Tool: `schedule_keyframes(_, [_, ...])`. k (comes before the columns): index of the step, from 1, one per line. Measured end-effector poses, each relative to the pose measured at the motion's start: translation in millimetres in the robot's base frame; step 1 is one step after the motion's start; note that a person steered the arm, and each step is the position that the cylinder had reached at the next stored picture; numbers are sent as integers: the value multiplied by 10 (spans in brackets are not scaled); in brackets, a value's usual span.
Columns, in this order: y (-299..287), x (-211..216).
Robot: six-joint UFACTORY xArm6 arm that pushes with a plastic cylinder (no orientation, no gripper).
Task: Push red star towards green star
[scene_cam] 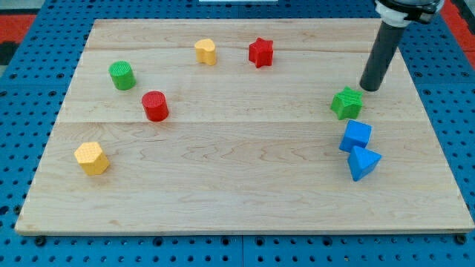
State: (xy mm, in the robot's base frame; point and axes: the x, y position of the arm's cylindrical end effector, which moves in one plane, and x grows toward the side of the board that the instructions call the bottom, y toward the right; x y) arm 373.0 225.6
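Note:
The red star [260,52] lies near the view's top, a little right of centre. The green star [346,102] lies at the right side of the board. My tip [369,88] rests on the board just up and right of the green star, close to it, and far to the right of the red star. The dark rod rises from it toward the view's top right corner.
A yellow block [205,51] lies left of the red star. A green cylinder [122,75] and a red cylinder [155,106] lie at the left. A yellow hexagon block [91,158] is at lower left. A blue cube [356,136] and a blue triangle block [363,162] sit below the green star.

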Motion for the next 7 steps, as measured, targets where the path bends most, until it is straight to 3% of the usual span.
schedule_keyframes(1, [173,115])
schedule_keyframes(2, [33,-113])
schedule_keyframes(4, [-731,-1583])
schedule_keyframes(5, [-1887,-1579])
schedule_keyframes(6, [-2173,-999])
schedule_keyframes(7, [-1779,-713])
